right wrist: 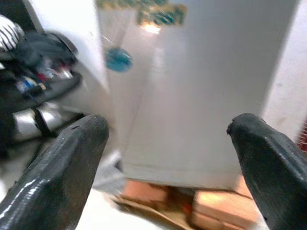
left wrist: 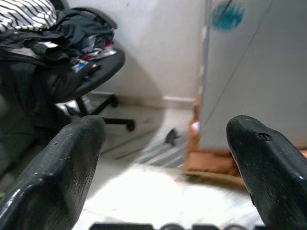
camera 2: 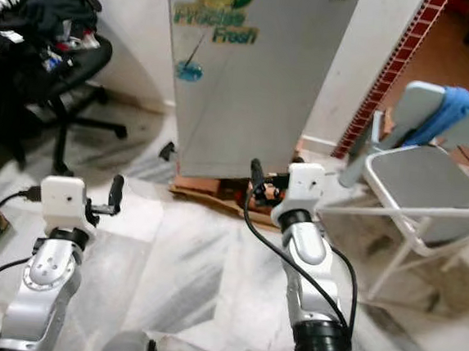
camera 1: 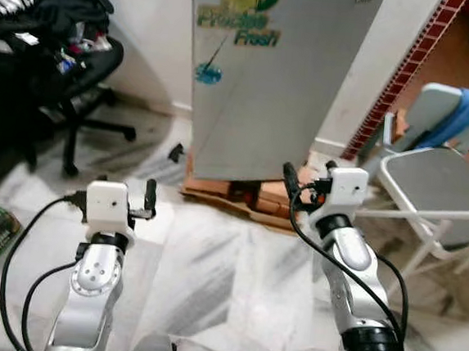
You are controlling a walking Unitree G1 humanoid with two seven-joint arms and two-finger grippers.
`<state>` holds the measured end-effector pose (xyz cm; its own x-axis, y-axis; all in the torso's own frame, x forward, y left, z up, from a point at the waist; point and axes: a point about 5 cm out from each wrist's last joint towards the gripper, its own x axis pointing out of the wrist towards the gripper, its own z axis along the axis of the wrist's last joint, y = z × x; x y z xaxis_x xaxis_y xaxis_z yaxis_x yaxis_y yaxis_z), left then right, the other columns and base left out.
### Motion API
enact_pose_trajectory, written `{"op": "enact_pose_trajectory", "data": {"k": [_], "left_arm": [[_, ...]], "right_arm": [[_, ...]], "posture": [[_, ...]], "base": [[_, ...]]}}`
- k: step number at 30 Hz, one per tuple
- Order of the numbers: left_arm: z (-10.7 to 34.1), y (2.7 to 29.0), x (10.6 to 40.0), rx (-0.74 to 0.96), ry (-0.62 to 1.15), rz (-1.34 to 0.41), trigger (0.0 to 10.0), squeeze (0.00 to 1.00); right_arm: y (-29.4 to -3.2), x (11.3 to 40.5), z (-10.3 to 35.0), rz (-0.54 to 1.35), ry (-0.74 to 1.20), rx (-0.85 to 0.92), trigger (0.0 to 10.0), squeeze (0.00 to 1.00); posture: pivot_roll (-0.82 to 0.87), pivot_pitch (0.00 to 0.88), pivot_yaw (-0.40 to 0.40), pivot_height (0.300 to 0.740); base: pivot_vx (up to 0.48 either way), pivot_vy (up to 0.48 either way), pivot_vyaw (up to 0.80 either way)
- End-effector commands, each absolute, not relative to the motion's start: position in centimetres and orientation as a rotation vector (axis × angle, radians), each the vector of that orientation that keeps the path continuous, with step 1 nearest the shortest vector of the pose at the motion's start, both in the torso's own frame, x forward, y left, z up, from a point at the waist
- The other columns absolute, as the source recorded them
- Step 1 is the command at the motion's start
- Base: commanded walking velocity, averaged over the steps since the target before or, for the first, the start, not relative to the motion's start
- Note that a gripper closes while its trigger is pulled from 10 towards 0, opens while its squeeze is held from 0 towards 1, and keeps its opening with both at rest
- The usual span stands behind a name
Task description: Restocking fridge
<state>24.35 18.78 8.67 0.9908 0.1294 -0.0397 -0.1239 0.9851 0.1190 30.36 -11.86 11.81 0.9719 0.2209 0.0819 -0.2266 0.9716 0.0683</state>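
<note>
Fridge (camera 1: 276,72) counts 1, door shut, raised on bricks (camera 1: 253,195) straight ahead. 2 grippers, left gripper (left wrist: 165,158) and right gripper (right wrist: 168,158), hover spread wide, empty. 1 office chair (camera 1: 72,63) left, 1 folding chair (camera 1: 439,185) right; marble floor (camera 1: 217,281) between lies open.

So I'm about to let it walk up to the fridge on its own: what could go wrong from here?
The fridge stands on bricks and cardboard, so a bump might rock it. The folding chair sits close to the right gripper and could snag that arm. Both grippers are open and hold nothing to restock.
</note>
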Motion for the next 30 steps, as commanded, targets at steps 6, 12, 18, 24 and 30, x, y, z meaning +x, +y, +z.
{"op": "enact_pose_trajectory", "data": {"k": [6, 12, 18, 24, 30], "left_arm": [[7.6, 18.0, 23.3, 0.074, 0.074, 0.107, 10.0, 0.00], [7.8, 17.5, 23.6, 0.066, 0.063, 0.089, 10.0, 0.00], [8.7, 16.9, 24.7, 0.074, 0.021, 0.068, 10.0, 0.00], [8.8, 16.9, 24.9, 0.076, 0.011, 0.069, 10.0, 0.00], [8.8, 17.0, 24.9, 0.084, 0.013, 0.082, 10.0, 0.00]], "right_arm": [[-15.2, 29.9, 11.2, 0.102, -0.074, 0.044, 10.0, 0.00], [-15.7, 29.8, 10.9, 0.082, -0.075, 0.038, 10.0, 0.00], [-15.6, 30.1, 11.0, 0.089, -0.085, 0.029, 10.0, 0.00], [-15.3, 30.4, 11.2, 0.102, -0.095, 0.027, 10.0, 0.00], [-15.4, 30.4, 11.2, 0.103, -0.099, 0.027, 10.0, 0.00]], "posture": [[0.10, 0.079, 0.012, 0.740], [0.10, 0.067, 0.006, 0.740], [0.11, 0.060, -0.006, 0.740], [0.11, 0.053, -0.008, 0.740], [0.11, 0.053, -0.012, 0.740]], "base": [[0.000, 0.000, -0.80], [0.000, 0.000, -0.80], [0.000, 0.000, -0.11], [0.000, 0.000, 0.00], [0.000, 0.000, 0.00]]}}
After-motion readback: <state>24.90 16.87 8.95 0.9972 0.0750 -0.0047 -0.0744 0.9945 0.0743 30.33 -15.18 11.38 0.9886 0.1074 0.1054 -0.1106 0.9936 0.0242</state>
